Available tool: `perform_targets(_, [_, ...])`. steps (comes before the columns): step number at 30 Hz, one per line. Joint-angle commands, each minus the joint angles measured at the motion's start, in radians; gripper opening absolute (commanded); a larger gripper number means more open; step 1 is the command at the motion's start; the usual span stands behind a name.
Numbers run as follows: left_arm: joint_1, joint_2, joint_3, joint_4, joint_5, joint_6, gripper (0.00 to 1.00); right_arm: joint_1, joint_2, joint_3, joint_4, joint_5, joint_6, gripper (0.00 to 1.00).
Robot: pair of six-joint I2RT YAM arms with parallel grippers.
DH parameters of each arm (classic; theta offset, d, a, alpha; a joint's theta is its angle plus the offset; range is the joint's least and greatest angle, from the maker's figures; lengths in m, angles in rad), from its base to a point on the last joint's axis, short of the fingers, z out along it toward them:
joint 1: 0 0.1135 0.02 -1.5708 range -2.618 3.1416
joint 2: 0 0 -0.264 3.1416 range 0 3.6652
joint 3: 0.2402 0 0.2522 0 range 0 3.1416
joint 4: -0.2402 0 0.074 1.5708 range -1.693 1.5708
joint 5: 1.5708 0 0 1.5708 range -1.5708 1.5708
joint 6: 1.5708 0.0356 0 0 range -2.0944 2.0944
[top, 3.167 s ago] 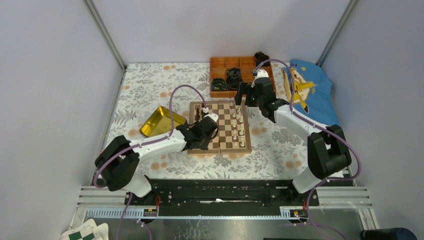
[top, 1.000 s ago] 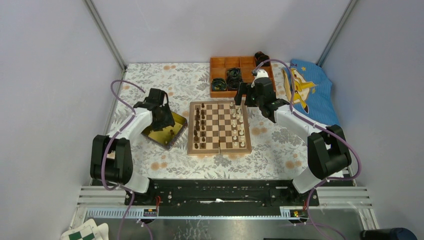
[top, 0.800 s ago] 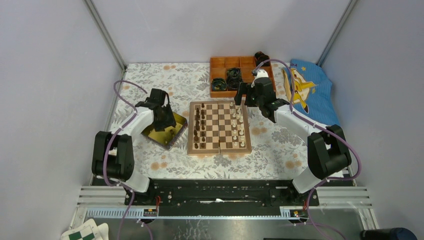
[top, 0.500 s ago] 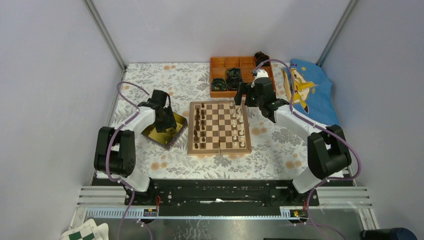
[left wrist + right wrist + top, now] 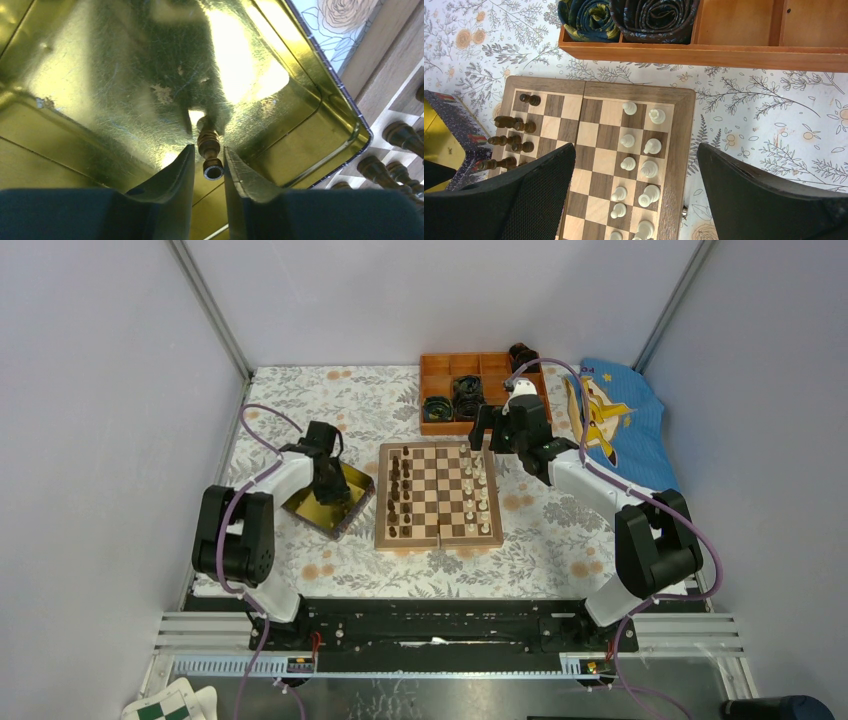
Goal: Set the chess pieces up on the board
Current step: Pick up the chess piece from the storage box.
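Two lines of pale chess pieces (image 5: 478,495) are stood along the right side of the board (image 5: 430,502), at the centre of the worktop (image 5: 300,405). Dark chess pieces (image 5: 396,495) are ranged down its left side, and the middle files are left open. The gold tray (image 5: 300,502) is set close beside the board's left edge. Inside the tray one dark piece (image 5: 207,137) is seen standing on its floor. It stands between the narrowed fingers of the left end effector (image 5: 208,149); whether it is pinched cannot be told. The right end effector (image 5: 634,150) is held wide open above the board's upper edge. The orange box (image 5: 704,50) is separated from that edge by a strip of worktop. Dark rolls (image 5: 654,17) are packed in its left compartments, and bare wood is shown in those to the right except the back corner one.
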Motion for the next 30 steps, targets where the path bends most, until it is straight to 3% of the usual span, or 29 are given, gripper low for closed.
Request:
perform_targets(1, [0.008, 0.009, 0.009, 0.042, -0.007, 0.02, 0.28, -0.005, -0.005, 0.009, 0.05, -0.008, 0.001, 1.0])
perform_targets(6, [0.008, -0.004, 0.008, 0.039, -0.016, 0.022, 0.16, -0.005, -0.004, 0.009, 0.051, -0.006, 0.001, 1.0])
perform_targets(10, [0.009, -0.023, 0.003, 0.031, -0.017, 0.025, 0.13, -0.005, -0.001, 0.01, 0.052, -0.006, 0.002, 1.0])
perform_targets(30, [0.008, -0.134, 0.01, -0.017, -0.05, 0.035, 0.08, -0.005, -0.011, 0.007, 0.05, -0.012, 0.002, 1.0])
